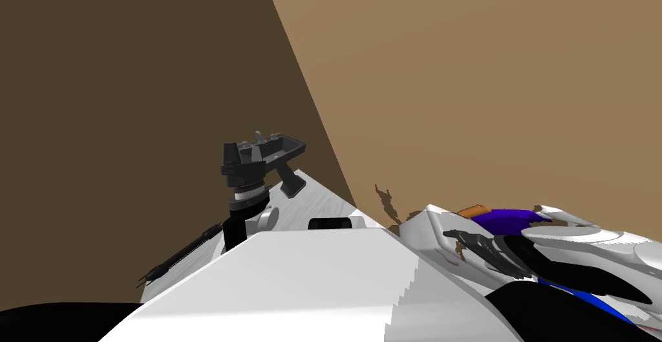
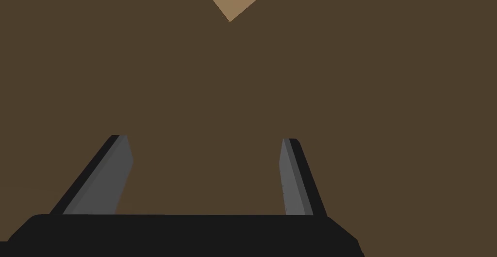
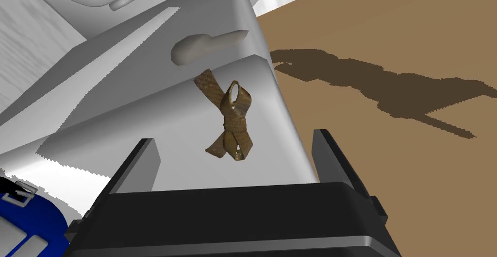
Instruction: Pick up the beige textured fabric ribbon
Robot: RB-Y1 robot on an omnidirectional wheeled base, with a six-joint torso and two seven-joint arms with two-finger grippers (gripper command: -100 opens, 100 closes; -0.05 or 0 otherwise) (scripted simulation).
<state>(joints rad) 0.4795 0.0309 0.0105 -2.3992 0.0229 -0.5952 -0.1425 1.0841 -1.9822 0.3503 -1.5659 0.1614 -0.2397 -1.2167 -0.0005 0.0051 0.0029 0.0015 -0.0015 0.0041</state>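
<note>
Right hand (image 3: 235, 137) spread wide, aimed at the tan-brown woven ribbon (image 3: 232, 118)
The ribbon lies crossed and knotted on a white surface (image 3: 145, 103) near its edge, just ahead of the gap between the fingers. It looks light, soft and floppy, and its loops would likely collapse, so the tightly wrapped middle seems the surest hold. The left hand (image 2: 205, 139) is wide open and empty

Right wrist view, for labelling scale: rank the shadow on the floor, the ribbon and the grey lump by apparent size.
Largest: shadow. Then ribbon and grey lump, which look nearly alike. The lump lies farther off, so their order is unsure.
</note>
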